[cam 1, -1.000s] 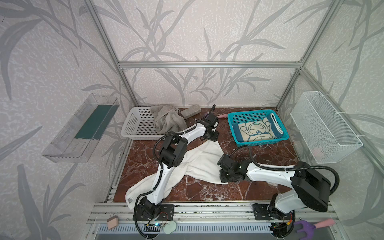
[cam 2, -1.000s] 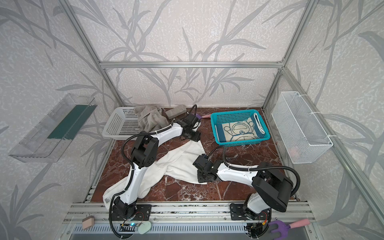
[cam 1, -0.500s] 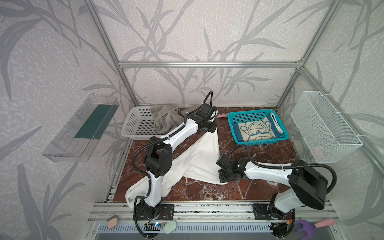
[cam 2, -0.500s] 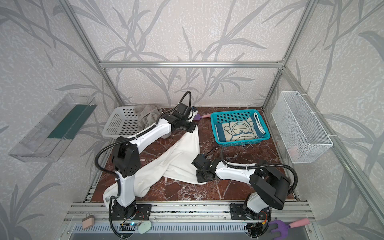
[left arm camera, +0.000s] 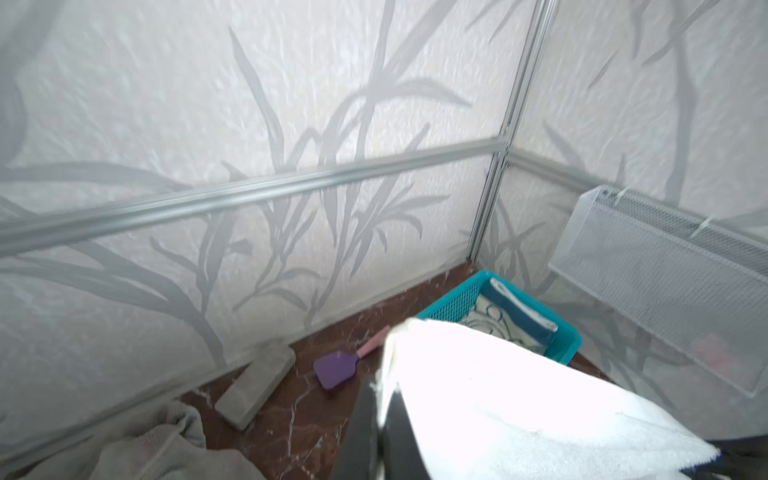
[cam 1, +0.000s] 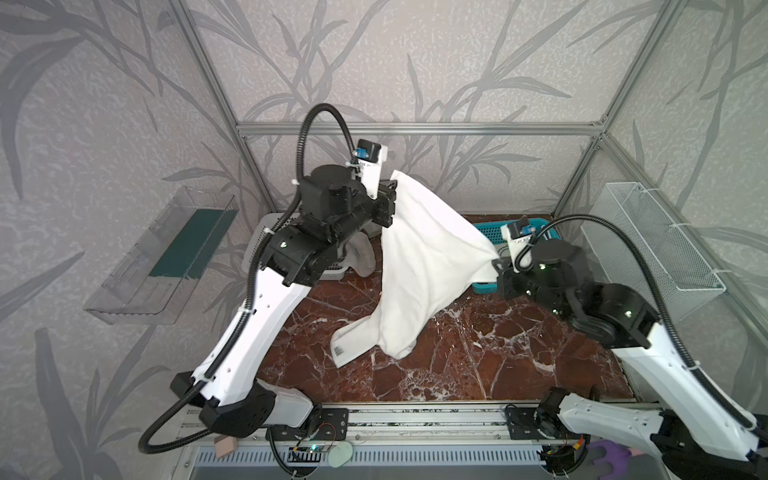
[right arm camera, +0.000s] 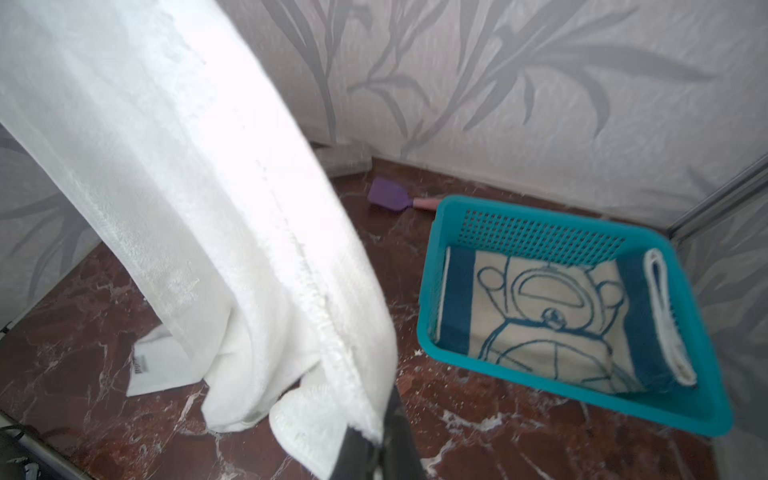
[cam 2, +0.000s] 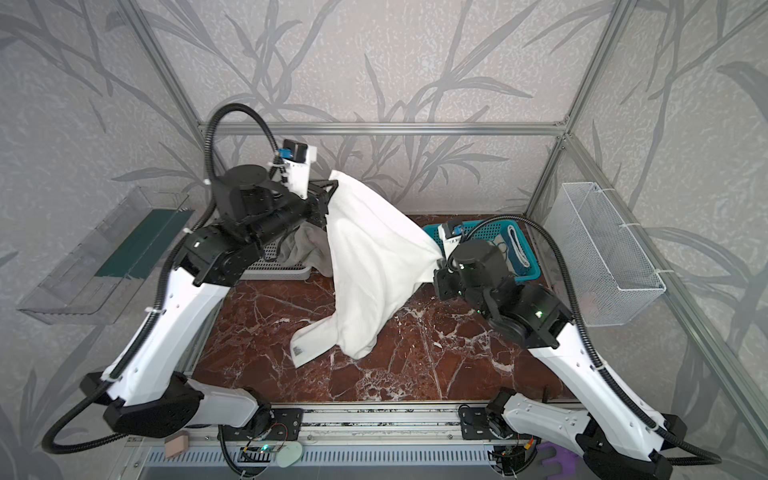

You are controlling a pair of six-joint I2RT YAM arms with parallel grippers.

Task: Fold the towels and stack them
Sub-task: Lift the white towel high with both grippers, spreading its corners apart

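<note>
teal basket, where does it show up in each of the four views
Top view: teal basket at the back right, mostly hidden behind the right arm and the raised white towel.
Top view: basket at the back right, more of it showing.
Left wrist: basket just past the towel's held corner.
Right wrist: basket in full beside the hanging towel, cartoon towel inside.
Shared landmark: the white towel, in all four.

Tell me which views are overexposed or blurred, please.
Left wrist view: the white towel is burnt out to flat white and the wall behind is smeared. Right wrist view: the towel glares too, its weave lost in the middle, while the teal basket and the cartoon towel in it look fairly sharp. Both top views: even light, sharp, soft shading on the towel's folds.
</note>
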